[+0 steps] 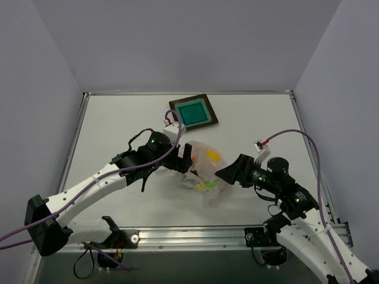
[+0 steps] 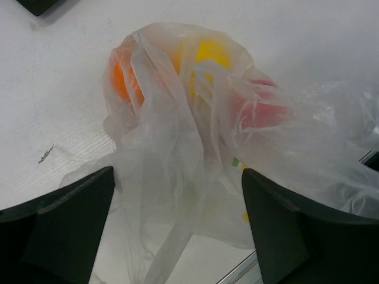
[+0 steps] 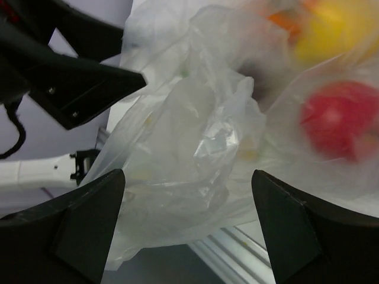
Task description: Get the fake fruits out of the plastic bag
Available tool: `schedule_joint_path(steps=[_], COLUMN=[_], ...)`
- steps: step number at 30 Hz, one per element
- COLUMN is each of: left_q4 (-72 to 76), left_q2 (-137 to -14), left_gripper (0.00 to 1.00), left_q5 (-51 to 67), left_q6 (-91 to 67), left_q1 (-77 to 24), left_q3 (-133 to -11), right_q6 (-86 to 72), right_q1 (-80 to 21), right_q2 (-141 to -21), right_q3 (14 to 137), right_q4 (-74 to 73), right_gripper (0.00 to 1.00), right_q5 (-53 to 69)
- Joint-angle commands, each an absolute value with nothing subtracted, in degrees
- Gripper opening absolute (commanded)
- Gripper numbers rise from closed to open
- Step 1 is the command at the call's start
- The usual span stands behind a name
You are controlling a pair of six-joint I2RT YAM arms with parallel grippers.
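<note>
The plastic bag (image 1: pixel 204 167) lies crumpled mid-table between both arms, with the fake fruits inside it. Through the film in the left wrist view I see an orange fruit (image 2: pixel 121 80), a yellow one (image 2: pixel 207 53) and a red one (image 2: pixel 260 109). The right wrist view shows the red fruit (image 3: pixel 337 121), the yellow fruit (image 3: pixel 331 29) and a dark shape (image 3: pixel 257 77) behind the film. My left gripper (image 2: pixel 177 228) is open, its jaws straddling loose folds of the bag (image 2: pixel 177 177). My right gripper (image 3: pixel 186 231) is open too, with the bag (image 3: pixel 189 148) bulging between its jaws.
A square dark-rimmed teal plate (image 1: pixel 193 111) sits at the back of the table, beyond the bag. The metal rail (image 1: pixel 195 235) at the table's near edge runs in front of the bag, with open table between them. The left arm's fingers (image 3: pixel 89 89) appear in the right wrist view, close to the bag.
</note>
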State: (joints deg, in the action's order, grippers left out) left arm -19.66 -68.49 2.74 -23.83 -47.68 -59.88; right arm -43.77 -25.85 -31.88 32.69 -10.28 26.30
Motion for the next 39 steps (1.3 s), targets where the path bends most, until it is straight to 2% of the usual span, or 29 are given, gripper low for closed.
schedule_joint_path(steps=[1, 2, 3, 4, 5, 6, 7, 8, 12, 17, 19, 23, 27, 30, 33, 39], left_q4=[-23.02, -23.46, -23.73, -24.25, -25.39, -25.92, -26.45, -26.63, -25.93, -26.11, -26.36, -27.86, -29.62, -29.18, -27.34, -24.09], left_q2=[-69.78, -70.39, -70.66, -70.93, -71.01, -71.1, -70.93, -70.67, -67.25, -63.73, -61.71, -58.54, -57.31, -56.69, -56.16, -55.46], left_gripper=[0.78, 0.62, 0.62, 0.42, 0.32, 0.23, 0.07, 0.03, 0.02, 0.02, 0.02, 0.02, 0.02, 0.02, 0.02, 0.02], left_q5=[0.53, -1.3, -1.84, -2.72, -3.68, -5.78, -6.76, -7.55, -8.7, -6.34, -6.15, -7.56, -5.63, -4.05, -2.12, 0.0], left_q6=[-22.41, -22.5, -22.59, -22.85, -23.03, -23.2, -23.64, -23.99, -25.75, -29.7, -30.41, -31.02, -31.38, -32.78, -35.32, -38.84], left_q1=[-47.99, -47.99, -47.99, -47.9, -47.81, -47.73, -47.64, -47.2, -44.4, -37.1, -34.99, -33.58, -33.14, -33.13, -32.87, -31.73], left_q3=[-63.28, -63.19, -63.11, -62.93, -62.93, -62.84, -62.58, -62.23, -60.12, -59.33, -60.9, -67.05, -71.54, -68.92, -64.0, -56.61], right_q6=[-47.54, -47.81, -47.9, -47.9, -47.64, -47.46, -47.2, -46.41, -42.81, -32.63, -27.26, -20.05, -16.18, -16.87, -20.29, -27.15], right_q1=[-36.95, -39.09, -40.85, -42.26, -43.84, -44.21, -44.3, -44.3, -44.21, -42.63, -41.66, -41.48, -41.4, -41.4, -41.4, -41.48], right_q2=[-35.14, -35.59, -36.47, -37.26, -38.83, -39.37, -39.98, -40.25, -42.62, -53.68, -60.34, -65.3, -61.8, -57.76, -53.19, -42.73], right_q3=[31.91, 31.73, 31.82, 31.82, 31.9, 31.64, 31.29, 30.42, 29.53, 34.09, 41.11, 55.08, 63.09, 64.16, 58.64, 44.84], right_q4=[-2.2, -0.98, -0.71, -0.79, -0.88, -0.88, -0.79, -0.88, -1.49, -1.41, -1.06, -0.62, -2.45, -7.2, -10.19, -11.95], right_gripper=[0.81, 0.59, 0.48, 0.37, 0.27, 0.13, 0.07, 0.02, 0.0, 0.0, 0.0, 0.0, 0.0, 0.0, 0.0, 0.0], right_q5=[18.39, 14.28, 12.5, 10.91, 8.29, 7.3, 6.25, 5.02, -3.04, -15.01, -19.14, -19.51, -19.43, -16.27, -12.84, -14.84])
